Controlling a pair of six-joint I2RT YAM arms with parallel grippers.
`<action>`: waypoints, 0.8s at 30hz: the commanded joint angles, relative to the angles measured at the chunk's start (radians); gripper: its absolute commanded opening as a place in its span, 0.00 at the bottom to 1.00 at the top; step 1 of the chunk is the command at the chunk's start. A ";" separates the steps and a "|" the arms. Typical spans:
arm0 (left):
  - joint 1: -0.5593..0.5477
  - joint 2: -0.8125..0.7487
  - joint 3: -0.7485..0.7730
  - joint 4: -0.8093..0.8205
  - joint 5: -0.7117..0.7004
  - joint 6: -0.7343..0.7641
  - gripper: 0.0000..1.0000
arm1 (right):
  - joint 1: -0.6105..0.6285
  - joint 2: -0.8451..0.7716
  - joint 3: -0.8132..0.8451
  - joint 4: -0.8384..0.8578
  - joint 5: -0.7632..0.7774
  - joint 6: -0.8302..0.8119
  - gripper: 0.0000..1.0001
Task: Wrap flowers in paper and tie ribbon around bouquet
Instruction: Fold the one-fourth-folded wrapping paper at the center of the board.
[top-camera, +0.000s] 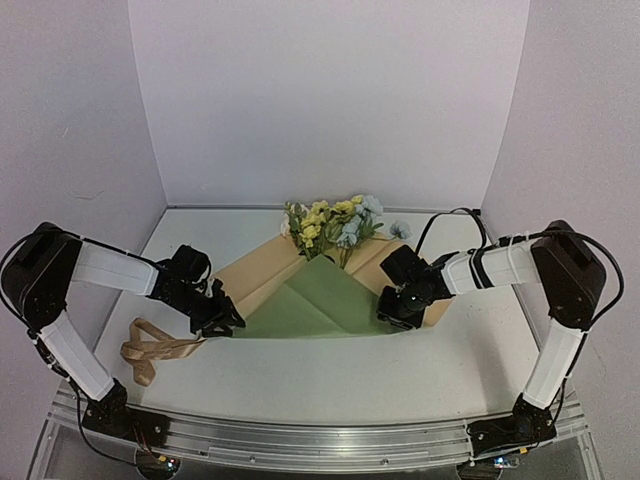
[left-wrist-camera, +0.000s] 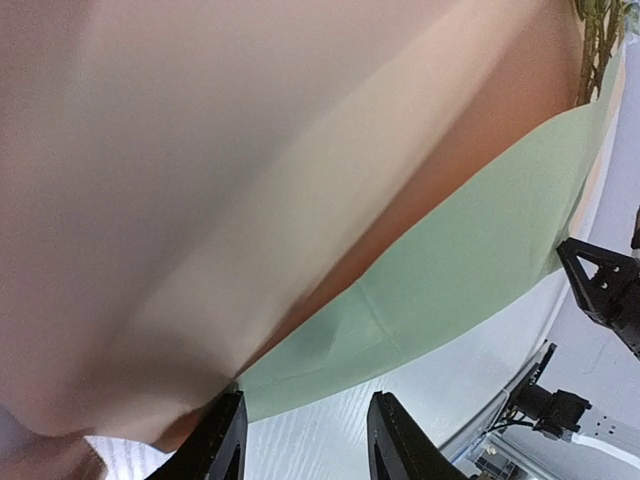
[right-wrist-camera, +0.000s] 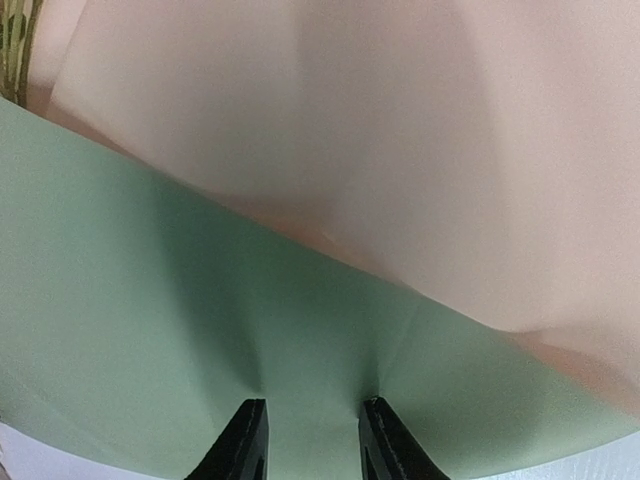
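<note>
The paper (top-camera: 320, 300) lies mid-table, olive-green face up in the middle, with the tan face lying open on both sides. The flowers (top-camera: 335, 222), yellow and pale blue, stick out of its far end. My left gripper (top-camera: 228, 322) is at the paper's near left corner. It is open, with bare table between its jaws (left-wrist-camera: 305, 440); its left finger (left-wrist-camera: 215, 445) touches the tan paper's edge (left-wrist-camera: 200, 250). My right gripper (top-camera: 392, 315) is at the near right corner, also open (right-wrist-camera: 312, 440), its tips pressed onto the green paper (right-wrist-camera: 150, 300), which creases there. The ribbon (top-camera: 150, 350) lies loose at the near left.
White walls close the table in at the back and on both sides. The metal rail (top-camera: 320, 440) with both arm bases runs along the near edge. Bare white tabletop (top-camera: 330, 375) stretches between the paper and the rail.
</note>
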 joint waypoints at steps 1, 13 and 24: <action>-0.016 -0.045 0.104 -0.221 -0.138 0.082 0.43 | -0.013 -0.041 -0.019 -0.074 0.027 -0.005 0.36; -0.264 0.234 0.555 -0.173 -0.074 0.099 0.44 | -0.017 -0.271 -0.142 -0.057 0.035 0.034 0.57; -0.339 0.466 0.743 -0.137 0.010 0.097 0.43 | -0.052 -0.445 -0.468 0.189 -0.024 0.134 0.74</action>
